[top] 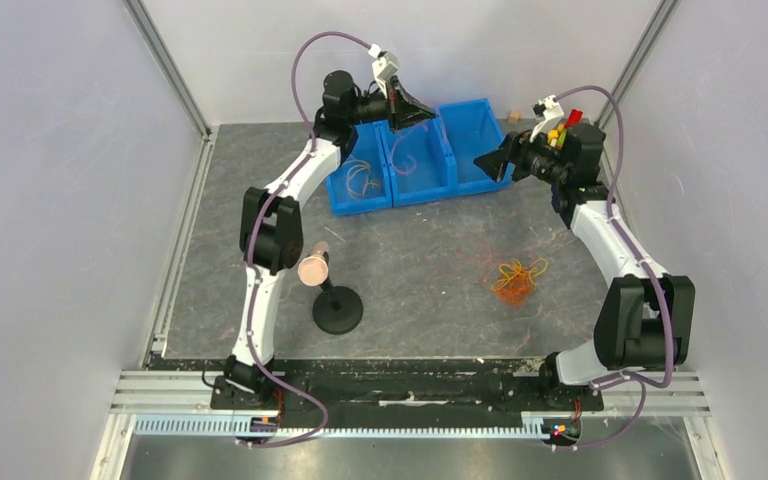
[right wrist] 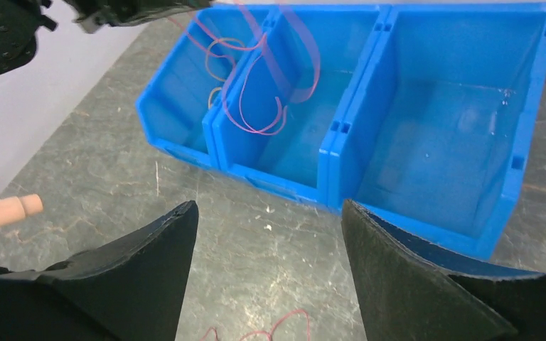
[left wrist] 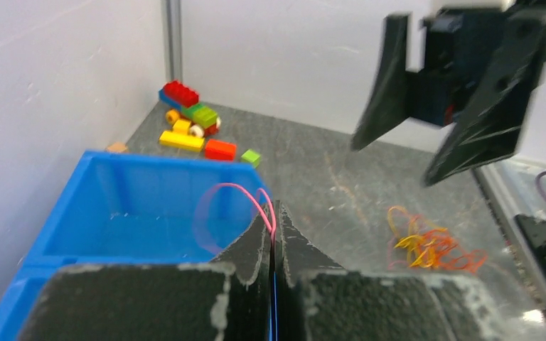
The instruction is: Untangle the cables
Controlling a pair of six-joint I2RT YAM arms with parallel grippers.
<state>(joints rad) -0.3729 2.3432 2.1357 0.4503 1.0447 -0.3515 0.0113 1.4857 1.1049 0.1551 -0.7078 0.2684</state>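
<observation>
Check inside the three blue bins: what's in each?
Left bin: an orange cable. Middle bin: a pink cable hanging in from the shut left hand. Right bin: nothing visible. The left bin's near floor is hidden behind its front wall.

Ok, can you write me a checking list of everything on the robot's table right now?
Surface: grey mat, scuffed and streaky.
Job's things: orange and yellow tangle loose on the mat; pink cable hanging over the middle blue bin; orange cable in the left bin; red strand on the mat; nothing seen in the right bin.
Clutter: toy bricks by the far wall; black stand with a wooden peg; small wooden block.
Grippers: left gripper shut on the pink cable; right gripper open, holding nothing.
Cables: mauve hoses along both arms.
Surroundings: white walls on three sides.
</observation>
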